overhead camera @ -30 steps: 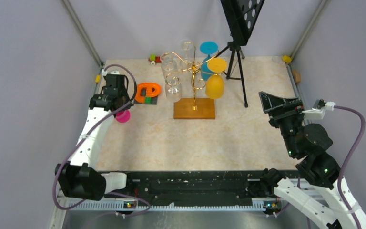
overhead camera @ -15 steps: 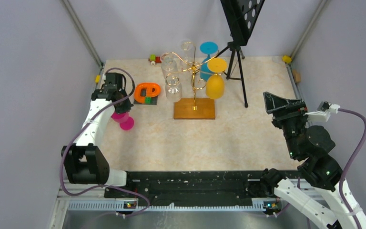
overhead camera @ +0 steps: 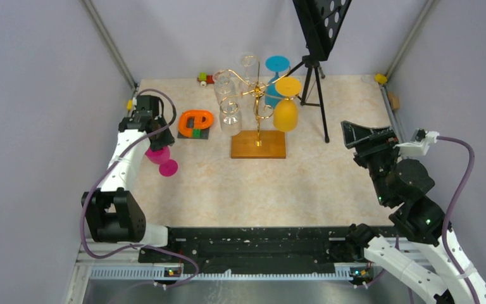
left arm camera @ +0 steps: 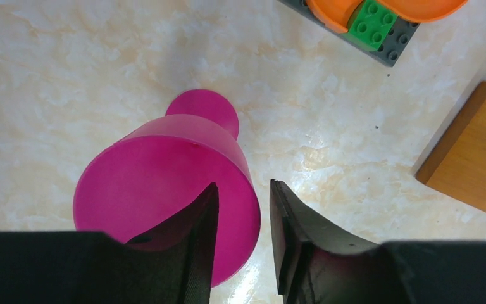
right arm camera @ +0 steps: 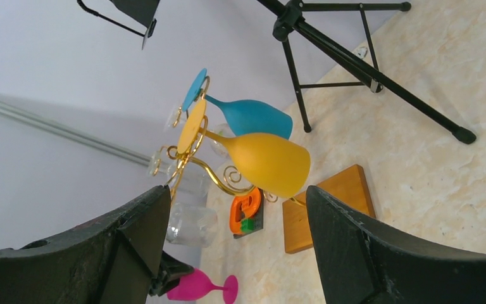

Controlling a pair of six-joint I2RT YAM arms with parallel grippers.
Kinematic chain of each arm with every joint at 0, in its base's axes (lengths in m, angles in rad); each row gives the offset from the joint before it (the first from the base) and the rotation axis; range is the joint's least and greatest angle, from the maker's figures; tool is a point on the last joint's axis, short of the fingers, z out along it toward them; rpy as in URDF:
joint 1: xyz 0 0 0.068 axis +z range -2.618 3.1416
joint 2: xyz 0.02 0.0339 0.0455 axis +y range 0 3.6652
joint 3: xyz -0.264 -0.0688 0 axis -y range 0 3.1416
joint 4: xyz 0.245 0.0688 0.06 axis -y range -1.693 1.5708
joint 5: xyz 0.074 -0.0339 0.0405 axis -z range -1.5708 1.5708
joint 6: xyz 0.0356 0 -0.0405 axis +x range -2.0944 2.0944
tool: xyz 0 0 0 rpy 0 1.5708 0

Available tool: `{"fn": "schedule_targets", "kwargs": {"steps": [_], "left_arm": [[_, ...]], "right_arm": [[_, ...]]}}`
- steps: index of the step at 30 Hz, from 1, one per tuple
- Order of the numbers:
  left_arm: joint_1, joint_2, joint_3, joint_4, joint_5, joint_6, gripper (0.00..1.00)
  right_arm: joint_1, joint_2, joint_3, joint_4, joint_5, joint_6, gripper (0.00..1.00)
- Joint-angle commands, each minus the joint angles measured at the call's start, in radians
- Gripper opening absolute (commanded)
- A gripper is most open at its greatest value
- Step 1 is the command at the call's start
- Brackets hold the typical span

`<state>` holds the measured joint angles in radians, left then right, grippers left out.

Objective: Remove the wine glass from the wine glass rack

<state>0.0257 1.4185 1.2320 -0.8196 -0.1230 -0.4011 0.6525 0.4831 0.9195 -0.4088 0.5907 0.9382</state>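
Note:
A pink wine glass (overhead camera: 160, 156) stands by the table's left edge, its foot (overhead camera: 169, 168) on the table. My left gripper (overhead camera: 154, 140) is right above it. In the left wrist view the jaws (left arm camera: 243, 188) straddle the bowl's rim (left arm camera: 164, 190), slightly apart, one finger (left arm camera: 193, 221) inside the bowl, with a sliver of table between the bowl and the other finger. The gold wine glass rack (overhead camera: 257, 101) on its wooden base (overhead camera: 257, 144) still carries a yellow glass (overhead camera: 285, 114), a blue glass (overhead camera: 277, 66) and clear glasses (overhead camera: 230, 117). My right gripper (overhead camera: 362, 135) is wide open and empty, right of the rack, facing it (right arm camera: 237, 190).
An orange toy on a grey plate (overhead camera: 195, 122) lies between the pink glass and the rack. A black tripod stand (overhead camera: 316, 69) rises at the back right of the rack. Small toys (overhead camera: 204, 78) sit by the back wall. Walls close in on the left, back and right.
My left gripper has brought the pink glass down and slightly nearer, so its foot now rests on the table. My right gripper has shifted a little left toward the rack.

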Motion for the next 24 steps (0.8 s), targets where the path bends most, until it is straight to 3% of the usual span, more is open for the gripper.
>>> {"fn": "schedule_targets", "kwargs": {"steps": [1, 5, 6, 7, 8, 9, 11, 18, 24], "left_arm": [[0.006, -0.036, 0.089, 0.007, 0.003, 0.02, 0.43], [0.006, -0.079, 0.151, -0.022, 0.039, 0.035, 0.5], [0.005, -0.093, 0.166, -0.03, 0.048, 0.039, 0.58], [0.006, -0.114, 0.18, -0.034, 0.055, 0.043, 0.78], [0.006, -0.135, 0.188, -0.032, 0.06, 0.042, 0.87], [0.005, -0.16, 0.192, -0.022, 0.072, 0.039, 0.89], [0.005, -0.216, 0.188, 0.019, 0.134, 0.036, 0.91], [0.006, -0.376, 0.116, 0.27, 0.556, -0.048, 0.98], [0.006, -0.438, 0.013, 0.538, 0.817, -0.167, 0.99]], "right_arm": [[0.01, 0.033, 0.039, 0.037, -0.038, -0.006, 0.79], [0.01, 0.064, 0.045, 0.048, -0.076, -0.002, 0.8], [0.009, 0.071, 0.044, 0.053, -0.088, 0.001, 0.8], [0.01, 0.08, 0.045, 0.062, -0.104, 0.002, 0.8], [0.01, 0.089, 0.045, 0.073, -0.118, 0.005, 0.8], [0.01, 0.103, 0.044, 0.084, -0.135, 0.007, 0.8], [0.01, 0.126, 0.044, 0.107, -0.172, 0.017, 0.8], [0.01, 0.25, 0.058, 0.233, -0.344, 0.062, 0.79], [0.005, 0.456, 0.249, 0.237, -0.404, -0.019, 0.83]]}}
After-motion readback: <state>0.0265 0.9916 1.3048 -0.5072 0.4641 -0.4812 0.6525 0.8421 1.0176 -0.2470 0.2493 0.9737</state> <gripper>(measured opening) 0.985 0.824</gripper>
